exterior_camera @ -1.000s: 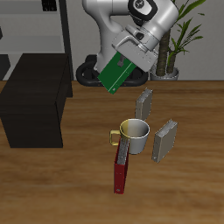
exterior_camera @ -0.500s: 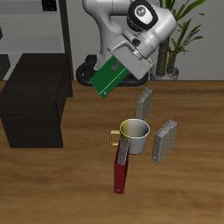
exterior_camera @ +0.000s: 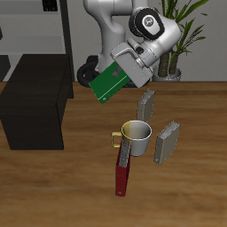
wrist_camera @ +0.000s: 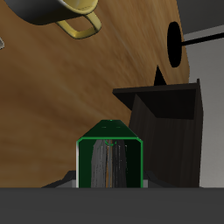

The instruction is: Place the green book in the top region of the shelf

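**Open air between carried book and shelf top**

The green book (exterior_camera: 110, 83), clamped in the gripper (exterior_camera: 127, 64), hangs well above the table (exterior_camera: 53, 191). Bare wood lies between it and the shelf (exterior_camera: 35, 99), whose flat top carries nothing. The mug (exterior_camera: 136, 138), red book (exterior_camera: 122, 168) and grey books (exterior_camera: 146, 107) stand nearer the table's front edge, apart from that gap.
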Robot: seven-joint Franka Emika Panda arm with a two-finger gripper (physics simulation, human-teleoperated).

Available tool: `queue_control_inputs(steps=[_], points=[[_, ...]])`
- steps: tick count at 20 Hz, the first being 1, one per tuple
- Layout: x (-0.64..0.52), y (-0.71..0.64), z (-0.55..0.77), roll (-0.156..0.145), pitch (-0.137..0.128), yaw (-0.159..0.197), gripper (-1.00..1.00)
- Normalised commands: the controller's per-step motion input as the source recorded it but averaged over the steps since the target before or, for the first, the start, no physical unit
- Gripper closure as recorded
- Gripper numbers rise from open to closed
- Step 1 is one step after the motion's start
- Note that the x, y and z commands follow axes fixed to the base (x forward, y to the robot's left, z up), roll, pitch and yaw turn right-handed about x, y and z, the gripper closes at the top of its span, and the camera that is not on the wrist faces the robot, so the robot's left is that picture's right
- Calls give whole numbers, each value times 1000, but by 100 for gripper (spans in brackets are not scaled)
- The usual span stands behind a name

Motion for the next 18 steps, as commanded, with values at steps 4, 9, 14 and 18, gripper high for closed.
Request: queue_control_inputs(steps=[4, 9, 14, 18], points=[[59, -33, -45, -36, -12, -14, 100], [2, -106, -44, -41, 7, -15, 100], [3, -249, 152, -86, 10, -52, 100], [15, -188, 193, -69, -32, -32, 100]])
